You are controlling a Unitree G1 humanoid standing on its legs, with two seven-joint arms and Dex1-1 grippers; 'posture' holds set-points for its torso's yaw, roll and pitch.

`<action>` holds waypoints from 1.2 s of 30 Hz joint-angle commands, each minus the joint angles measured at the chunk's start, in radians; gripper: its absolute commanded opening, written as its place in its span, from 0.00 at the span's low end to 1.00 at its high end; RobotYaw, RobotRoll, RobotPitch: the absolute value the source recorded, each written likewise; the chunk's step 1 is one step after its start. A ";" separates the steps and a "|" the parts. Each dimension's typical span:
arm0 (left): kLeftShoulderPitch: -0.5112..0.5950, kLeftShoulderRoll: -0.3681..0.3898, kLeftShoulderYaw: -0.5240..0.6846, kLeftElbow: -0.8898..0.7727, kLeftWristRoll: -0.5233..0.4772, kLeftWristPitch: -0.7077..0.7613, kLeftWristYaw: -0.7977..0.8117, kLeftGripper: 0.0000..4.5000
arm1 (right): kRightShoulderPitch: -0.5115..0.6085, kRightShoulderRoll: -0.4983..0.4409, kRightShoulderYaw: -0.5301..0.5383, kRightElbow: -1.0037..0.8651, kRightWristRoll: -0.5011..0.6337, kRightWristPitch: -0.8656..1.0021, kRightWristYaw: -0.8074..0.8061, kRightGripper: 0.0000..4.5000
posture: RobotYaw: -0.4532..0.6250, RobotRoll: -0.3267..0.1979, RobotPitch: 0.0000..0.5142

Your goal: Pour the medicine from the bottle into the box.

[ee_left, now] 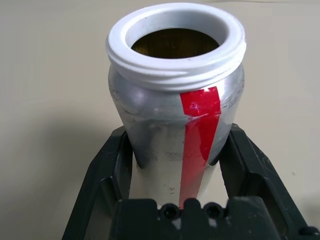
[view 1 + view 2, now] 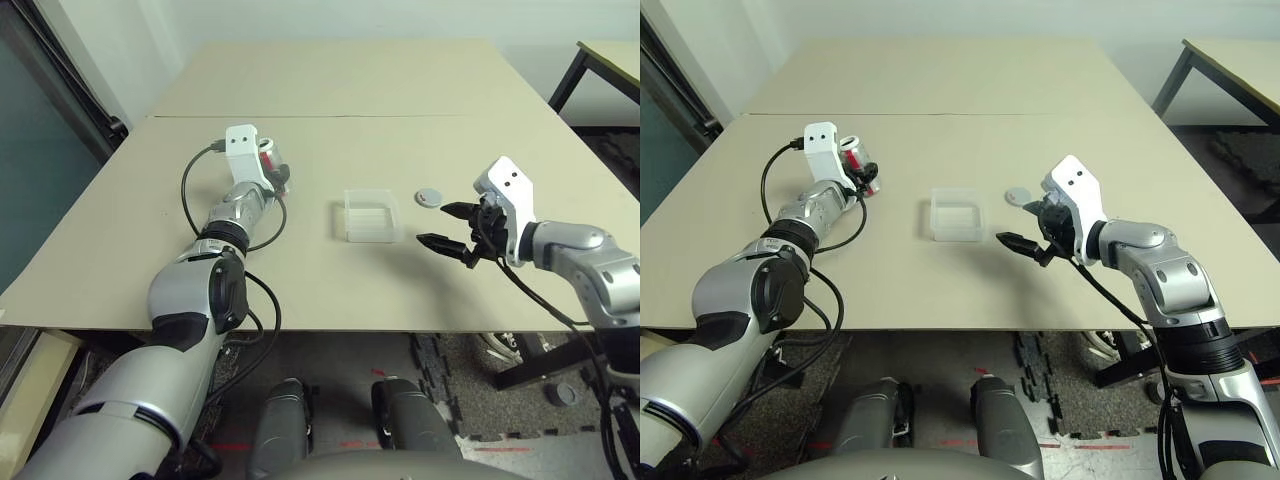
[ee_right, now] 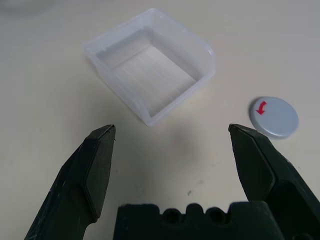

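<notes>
Toward the left edge of the table (image 2: 330, 290), short of the seam that runs across it, is the bottle (image 1: 162, 120), its white rim bare and its mouth open. The left gripper (image 1: 177, 132) is closed on it, one black finger to each side of the silver body, with the red stripe between them. That grip sits below the rim, presumably so that the mouth is free for pouring. Whether the base rests on the table I cannot tell, nor can I make out any medicine in the dark inside.

Out from the bottle, toward the right edge and a little closer to the near edge, the box (image 3: 155, 75) stands open side up, well apart from the bottle. Its place between the two arms probably lets the left one bring the bottle across and tip it in. Just beyond it on the right-edge side lies the grey cap (image 3: 275, 117), flat, clear of where the pour should fall.

The right gripper (image 3: 172, 127) is near box and cap, its fingers wide apart with nothing between them; it seems free to steady the box. The next move, I judge, is to carry the bottle over the box before tilting it; tipped early, the contents could miss.
</notes>
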 commanded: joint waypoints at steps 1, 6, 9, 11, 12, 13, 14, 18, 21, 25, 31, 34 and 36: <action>-0.103 0.014 -0.245 -0.004 0.244 -0.141 -0.078 0.60 | 0.000 0.004 0.001 -0.005 -0.003 0.007 -0.009 1.00 | 0.25 0.62 0.09; -0.206 0.007 -0.638 0.014 0.602 -0.295 -0.034 0.60 | -0.015 0.020 0.006 0.003 -0.006 0.005 -0.019 1.00 | 0.24 0.62 0.08; -0.233 -0.006 -0.883 0.024 0.823 -0.362 0.039 0.60 | -0.024 0.036 0.011 0.006 -0.010 0.001 -0.030 1.00 | 0.22 0.62 0.09; -0.233 -0.013 -0.966 0.030 0.893 -0.386 0.070 0.60 | -0.029 0.046 0.015 0.006 -0.013 0.001 -0.036 1.00 | 0.21 0.62 0.10; -0.232 -0.018 -1.015 0.033 0.937 -0.398 0.089 0.60 | -0.032 0.052 0.016 0.005 -0.014 0.000 -0.039 1.00 | 0.20 0.62 0.10; -0.232 -0.022 -1.056 0.035 0.973 -0.406 0.104 0.60 | -0.034 0.058 0.016 0.003 -0.015 0.001 -0.043 1.00 | 0.19 0.62 0.10; -0.230 -0.029 -1.092 0.036 1.005 -0.413 0.124 0.60 | -0.036 0.064 0.015 0.002 -0.016 0.001 -0.048 1.00 | 0.19 0.62 0.10; -0.228 -0.049 -1.207 0.042 1.108 -0.408 0.195 0.60 | -0.035 0.080 0.014 -0.005 -0.016 0.004 -0.061 1.00 | 0.18 0.62 0.12; -0.229 -0.061 -1.276 0.044 1.171 -0.397 0.255 0.60 | -0.031 0.089 0.016 -0.010 -0.015 0.006 -0.068 1.00 | 0.18 0.62 0.13; -0.237 -0.075 -1.265 0.047 1.158 -0.397 0.278 0.60 | -0.034 0.095 0.017 -0.006 -0.016 0.005 -0.070 1.00 | 0.18 0.62 0.13; -0.238 -0.072 -1.183 0.048 1.075 -0.406 0.243 0.60 | -0.046 0.100 0.023 0.006 -0.019 0.000 -0.066 1.00 | 0.19 0.62 0.13; -0.241 -0.075 -1.079 0.047 0.976 -0.409 0.190 0.60 | -0.051 0.099 0.028 0.012 -0.021 -0.002 -0.060 1.00 | 0.20 0.62 0.13; -0.234 -0.077 -0.974 0.045 0.874 -0.406 0.127 0.60 | -0.053 0.099 0.029 0.013 -0.022 -0.002 -0.058 1.00 | 0.20 0.62 0.13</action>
